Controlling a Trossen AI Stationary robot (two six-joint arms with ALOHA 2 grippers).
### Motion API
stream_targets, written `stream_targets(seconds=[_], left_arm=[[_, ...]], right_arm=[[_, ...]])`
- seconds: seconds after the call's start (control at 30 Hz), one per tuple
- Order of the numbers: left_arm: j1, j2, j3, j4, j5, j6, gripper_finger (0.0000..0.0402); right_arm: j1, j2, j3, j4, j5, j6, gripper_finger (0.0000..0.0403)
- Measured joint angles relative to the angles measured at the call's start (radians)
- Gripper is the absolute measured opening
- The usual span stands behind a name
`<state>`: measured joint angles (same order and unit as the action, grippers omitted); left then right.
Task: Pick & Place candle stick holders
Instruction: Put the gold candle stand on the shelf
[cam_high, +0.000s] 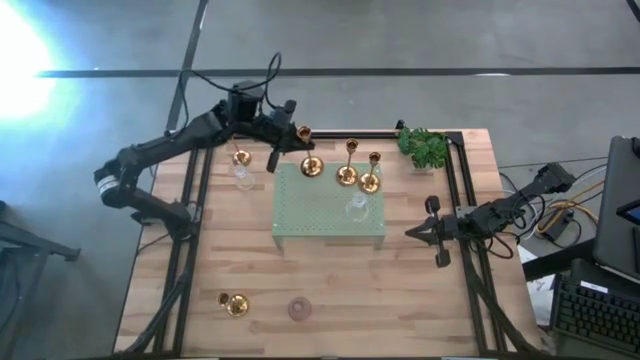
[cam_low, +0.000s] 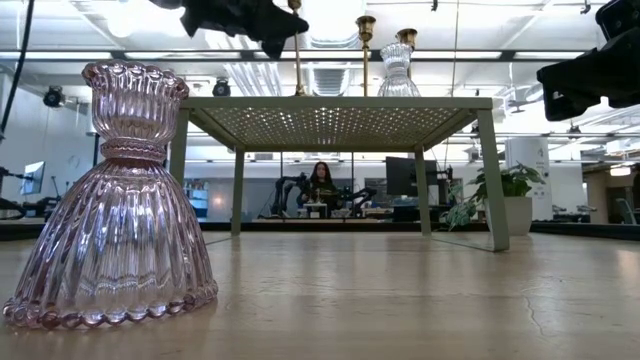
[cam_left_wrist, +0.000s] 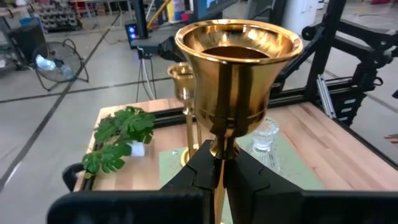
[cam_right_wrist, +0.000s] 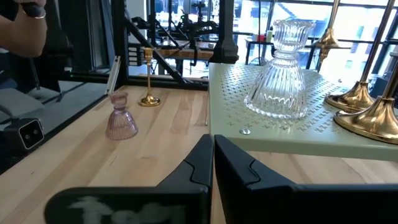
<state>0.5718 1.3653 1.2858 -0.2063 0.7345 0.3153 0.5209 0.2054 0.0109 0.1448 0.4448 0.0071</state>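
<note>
The wooden table (cam_high: 330, 290) carries a pale green perforated tray (cam_high: 328, 215) at its middle, raised on legs as the low view shows. The left arm reaches in from the far left and its left tool (cam_high: 290, 135) sits over the tray's far-left corner, fingers closed on the thin stem of a gold holder (cam_left_wrist: 236, 74), whose base (cam_high: 311, 167) shows on the tray from above. The right tool (cam_high: 436, 232) waits at the tray's right edge, its fingers drawn together on nothing. On the tray's far side stand two more brass holders (cam_high: 347, 175) and (cam_high: 370, 182), touching at their bases, with a clear glass holder (cam_right_wrist: 280, 71) just nearer. Left of the tray stand another brass holder (cam_high: 240, 157) and a clear glass one (cam_high: 243, 180) beside it. Near the table's front edge are a fifth brass holder (cam_high: 234, 303) and the pinkish glass holder (cam_low: 115, 200). A leafy sprig (cam_high: 424, 147) rests at the far right. Only the low view shows a person (cam_low: 322, 185) seated far behind the table.
</note>
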Motion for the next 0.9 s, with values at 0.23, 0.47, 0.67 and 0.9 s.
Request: stream_targets(seconds=[0.23,0.47,0.67,0.9], left_arm=[[-0.005,0.06,0.0,0.016,0.005,-0.001,0.0019],[-0.008,0.092,0.001,0.031,0.029,-0.004,0.0019],[-0.018,0.109,0.001,0.047,0.034,-0.002,0.0019],[-0.026,0.115,0.001,0.05,0.034,0.006,0.0019]], right_arm=[[0.0,0.0,0.0,0.0,0.0,0.0,0.0009],[0.0,0.0,0.0,0.0,0.0,0.0,0.0009],[0.0,0.0,0.0,0.0,0.0,0.0,0.0009],[0.0,0.0,0.0,0.0,0.0,0.0,0.0009]])
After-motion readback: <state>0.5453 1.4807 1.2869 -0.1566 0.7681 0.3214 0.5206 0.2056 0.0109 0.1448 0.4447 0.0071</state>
